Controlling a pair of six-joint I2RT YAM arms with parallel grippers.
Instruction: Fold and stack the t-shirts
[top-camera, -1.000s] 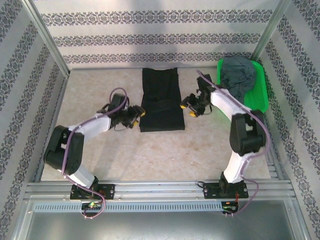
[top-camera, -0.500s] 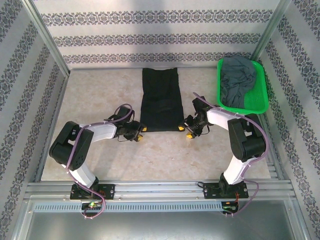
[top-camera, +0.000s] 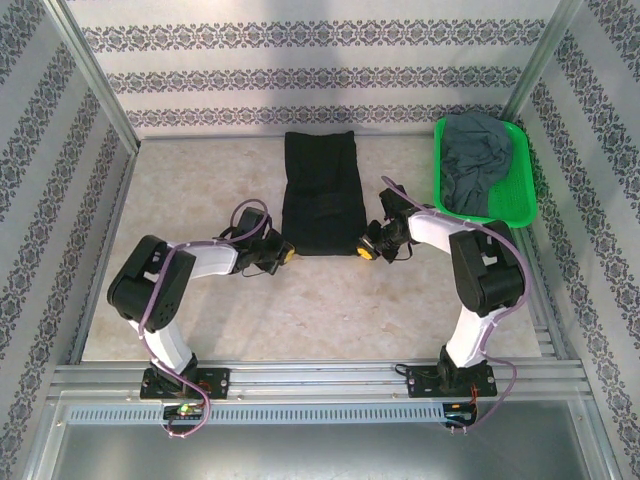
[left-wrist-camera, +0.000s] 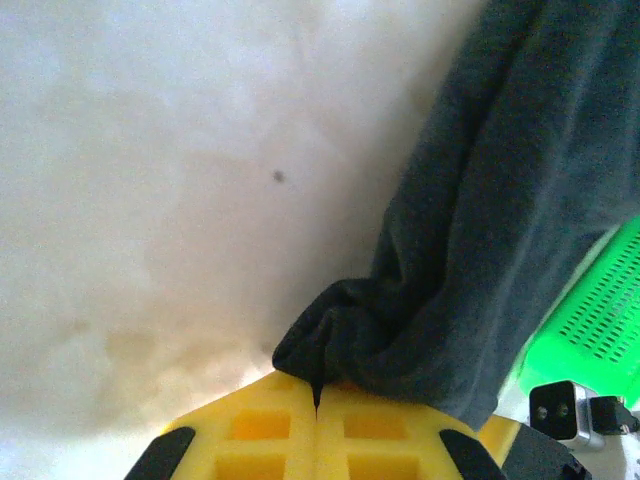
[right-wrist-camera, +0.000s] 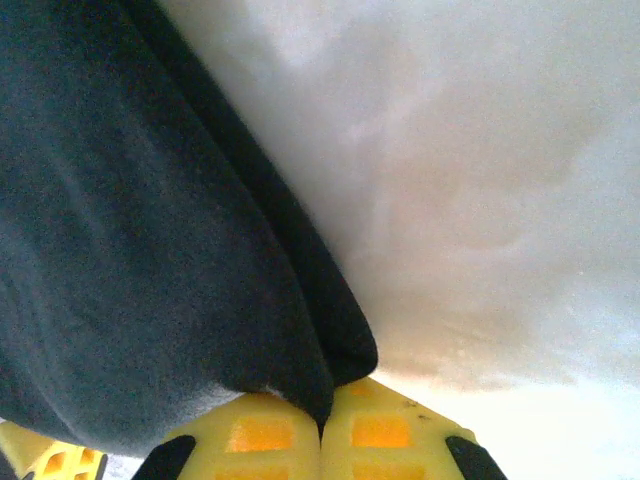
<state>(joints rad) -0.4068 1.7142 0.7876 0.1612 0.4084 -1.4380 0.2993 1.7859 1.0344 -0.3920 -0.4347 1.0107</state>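
The top camera looks down from above the near edge over the whole tabletop (top-camera: 300, 300). The wrist cameras look close past the left hand (left-wrist-camera: 317, 395) and right hand (right-wrist-camera: 322, 425) at the black shirt (top-camera: 322, 195), shared by all views.

Pale mottled table (top-camera: 330, 310), black t-shirt (top-camera: 320, 190) lying mid-table, green basket (top-camera: 520, 195) far right

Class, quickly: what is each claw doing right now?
Left claw: shut on the soft black cloth t-shirt, near left corner.
Right claw: shut on the same t-shirt's near right corner.
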